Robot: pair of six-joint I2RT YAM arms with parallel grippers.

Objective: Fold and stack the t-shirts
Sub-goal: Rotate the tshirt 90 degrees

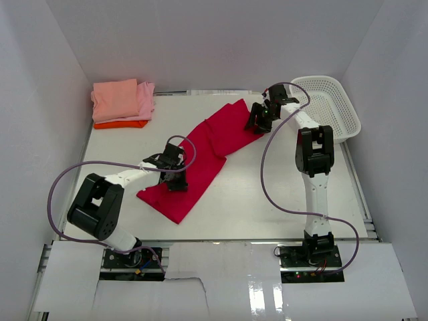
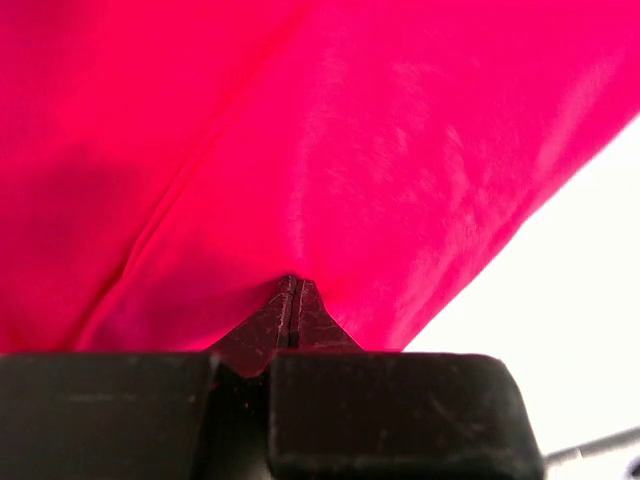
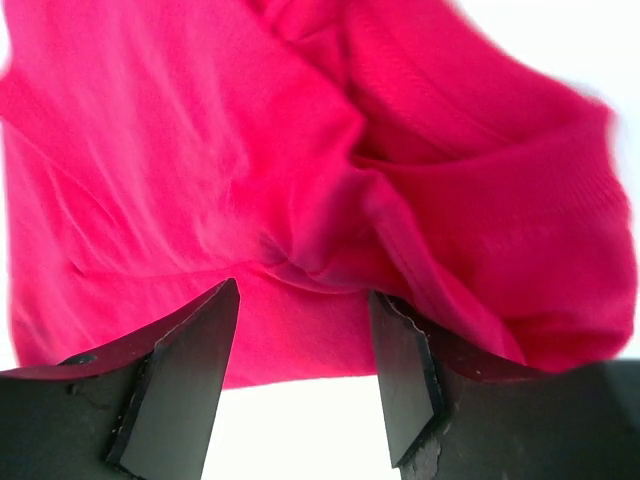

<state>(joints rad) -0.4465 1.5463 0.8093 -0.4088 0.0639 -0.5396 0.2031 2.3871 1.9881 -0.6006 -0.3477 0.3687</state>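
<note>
The crimson-red t-shirt [image 1: 207, 150] lies in a diagonal strip across the bench [image 1: 281, 194]. It looks light, limp and quick to bunch, so grip its hemmed edges. Your left tool [image 1: 176, 182] is clenched on its near end; your right tool [image 1: 257, 122] hangs released over the rumpled far end.

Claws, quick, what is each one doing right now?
Left claw: closed, pinching the red t-shirt.
Right claw: open over the same shirt, holding nothing.

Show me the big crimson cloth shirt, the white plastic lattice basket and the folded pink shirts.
big crimson cloth shirt [image 1: 214, 144], top view, middle of the cloth.
white plastic lattice basket [image 1: 334, 107], top view, bare lattice floor.
folded pink shirts [image 1: 120, 99], top view, top of the pile.
</note>
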